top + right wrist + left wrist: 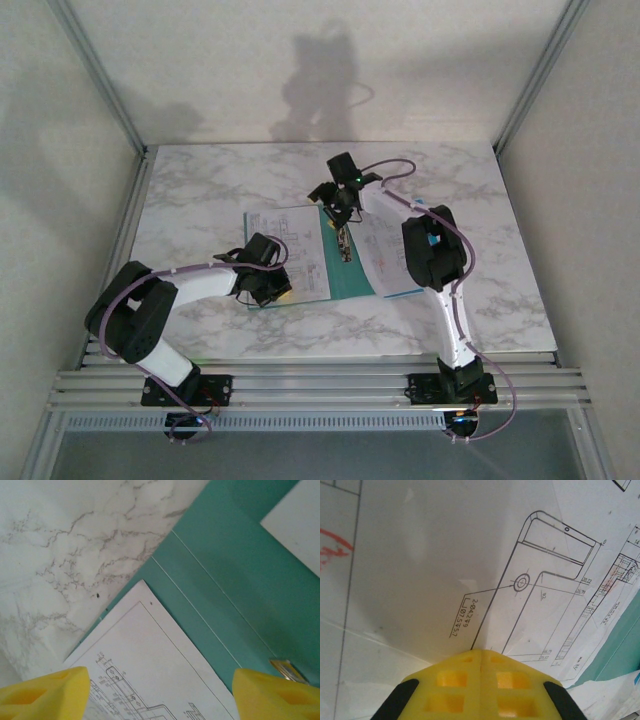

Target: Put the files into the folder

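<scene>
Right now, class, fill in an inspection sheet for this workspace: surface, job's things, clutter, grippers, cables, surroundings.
Surface: marble-patterned table, level, no spills seen.
Job's things: teal folder lies open; files lie on its left half, and another sheet lies on its right half.
Clutter: small metal clip on the folder's inner face; otherwise nothing seen.
Grippers: left gripper is shut, low over a printed sheet, contact unclear; right gripper is open above the folder's fold, holding nothing.
Cables: purple cables run along both arms.
Surroundings: plain white walls, metal frame posts, mounting rail at the near edge.
</scene>
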Controlling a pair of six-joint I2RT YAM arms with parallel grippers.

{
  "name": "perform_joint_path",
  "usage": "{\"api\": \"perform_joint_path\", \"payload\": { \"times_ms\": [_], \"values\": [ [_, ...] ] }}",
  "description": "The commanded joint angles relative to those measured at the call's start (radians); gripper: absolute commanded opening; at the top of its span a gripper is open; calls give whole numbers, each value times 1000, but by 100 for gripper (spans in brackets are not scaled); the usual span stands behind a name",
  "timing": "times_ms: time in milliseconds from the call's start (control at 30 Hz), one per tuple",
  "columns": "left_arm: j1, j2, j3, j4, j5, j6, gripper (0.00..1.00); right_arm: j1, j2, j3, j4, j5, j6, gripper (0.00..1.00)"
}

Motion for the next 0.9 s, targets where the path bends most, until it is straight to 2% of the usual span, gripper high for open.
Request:
{"api": "perform_joint_path", "payload": {
  "times_ms": [0, 200, 367, 500, 667, 867],
  "values": [
    [20, 46, -11, -124, -97, 16, 0, -5, 12, 45, -33, -13, -21, 75],
    [20, 53, 0, -131, -102, 22, 0, -3, -61, 85, -43, 58, -116, 73],
    [34, 47, -1, -137, -110, 29, 0, -23, -221, 31, -74, 168, -207, 69],
    [65, 36, -6, -132, -96, 43, 0, -76, -417, -178, -67, 224, -235, 67],
    [105, 18, -2, -145, -95, 63, 0, -213, -672, -521, -74, 223, -259, 62],
    [95, -11, 59, -176, -101, 75, 0, -348, -815, -756, -172, 200, -325, 55]
  ]
}}
